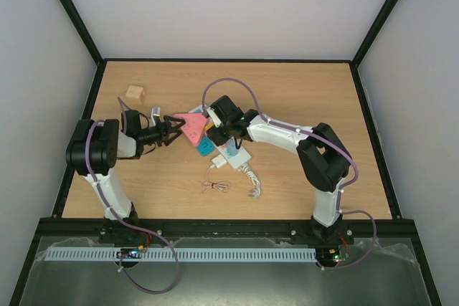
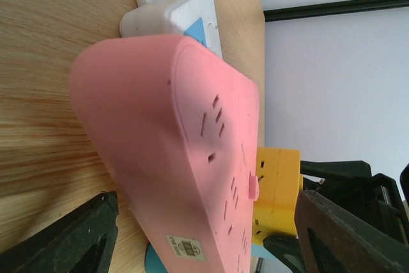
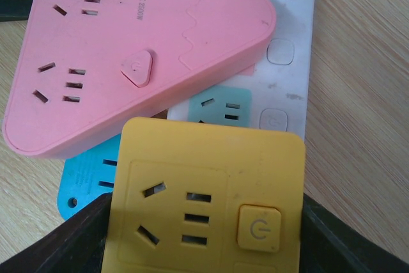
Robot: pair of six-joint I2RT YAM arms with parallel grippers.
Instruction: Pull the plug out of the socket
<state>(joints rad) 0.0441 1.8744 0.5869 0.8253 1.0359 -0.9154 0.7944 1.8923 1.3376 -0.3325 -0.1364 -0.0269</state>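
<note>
The socket, a long white power strip [image 1: 238,155], lies slanted at mid-table with its thick curled cord [image 1: 251,183] at the near end. It also shows in the right wrist view [image 3: 284,49]. The plug [image 1: 218,163], a small white box with a thin bundled cable [image 1: 215,186], sits at the strip's near left side. It is out of both wrist views. My left gripper [image 1: 174,132] [image 2: 208,234] is open, its fingers either side of a pink triangular adapter [image 1: 192,125] [image 2: 172,139]. My right gripper [image 1: 215,128] [image 3: 204,234] is shut on a yellow square adapter [image 3: 204,196].
A blue adapter [image 1: 206,147] [image 3: 86,174] lies under the pink one on the strip. A tan cube [image 1: 135,93] stands at the far left. The strip's far end with a hanging hole [image 2: 167,12] shows beyond the pink adapter.
</note>
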